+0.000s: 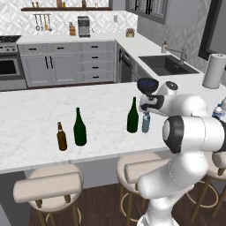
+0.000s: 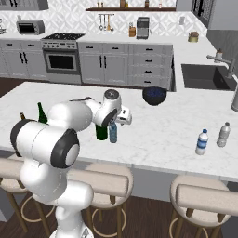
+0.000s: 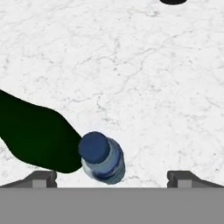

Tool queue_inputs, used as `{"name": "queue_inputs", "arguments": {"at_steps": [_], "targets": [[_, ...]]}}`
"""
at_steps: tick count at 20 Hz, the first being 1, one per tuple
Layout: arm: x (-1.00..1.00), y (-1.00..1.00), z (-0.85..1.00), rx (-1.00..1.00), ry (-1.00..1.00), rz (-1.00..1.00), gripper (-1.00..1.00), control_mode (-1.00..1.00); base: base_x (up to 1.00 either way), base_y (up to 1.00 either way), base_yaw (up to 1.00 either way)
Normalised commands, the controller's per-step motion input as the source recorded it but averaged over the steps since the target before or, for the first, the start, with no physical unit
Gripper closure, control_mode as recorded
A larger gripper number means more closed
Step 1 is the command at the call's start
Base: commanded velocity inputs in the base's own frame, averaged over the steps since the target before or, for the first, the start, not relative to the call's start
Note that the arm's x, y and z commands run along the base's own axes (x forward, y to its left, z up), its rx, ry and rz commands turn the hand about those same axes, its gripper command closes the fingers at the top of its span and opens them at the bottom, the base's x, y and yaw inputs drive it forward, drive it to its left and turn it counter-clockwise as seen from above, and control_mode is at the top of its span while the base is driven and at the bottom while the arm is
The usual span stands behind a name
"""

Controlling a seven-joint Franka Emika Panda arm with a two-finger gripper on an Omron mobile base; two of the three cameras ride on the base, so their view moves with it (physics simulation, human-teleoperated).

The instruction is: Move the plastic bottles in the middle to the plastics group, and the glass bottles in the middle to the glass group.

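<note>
Fingers (image 3: 112, 178) spread wide above blue-capped bottle (image 3: 103, 157); right base view adds two plastic bottles (image 2: 201, 142).

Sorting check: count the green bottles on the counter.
2. One green bottle stands left beside the brown bottle; the other stands mid-counter, beside the small blue-capped bottle.

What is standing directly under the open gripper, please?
Under the gripper stands a small bluish water bottle with a dark blue cap, close beside the tall green bottle on the marble counter. The arm covers part of both.

Veined marble counter (image 1: 35, 119); translucent plastic bottle (image 3: 104, 161)
</note>
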Motion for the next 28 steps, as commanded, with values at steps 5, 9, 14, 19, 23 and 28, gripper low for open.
{"name": "queue_inputs", "arguments": {"at_steps": [5,9,14,19,23,28], "targets": [[0.43,0.02,-0.22,0.00,0.04,0.06,-1.00,-1.00,0.00,0.00,0.00],[0.35,0.03,-0.20,0.00,0.05,0.06,-1.00,-1.00,0.00,0.00,0.00],[0.26,0.02,-0.17,0.00,0.01,0.06,-1.00,-1.00,0.00,0.00,0.00],[0.06,0.02,-0.16,0.00,0.00,0.05,-1.00,-1.00,0.00,0.00,0.00],[-0.17,0.13,-0.25,0.00,0.00,0.02,-1.00,-1.00,0.00,0.00,0.00],[-0.17,0.20,-0.29,0.00,0.00,0.00,-1.00,-1.00,0.00,0.00,0.00]]}}
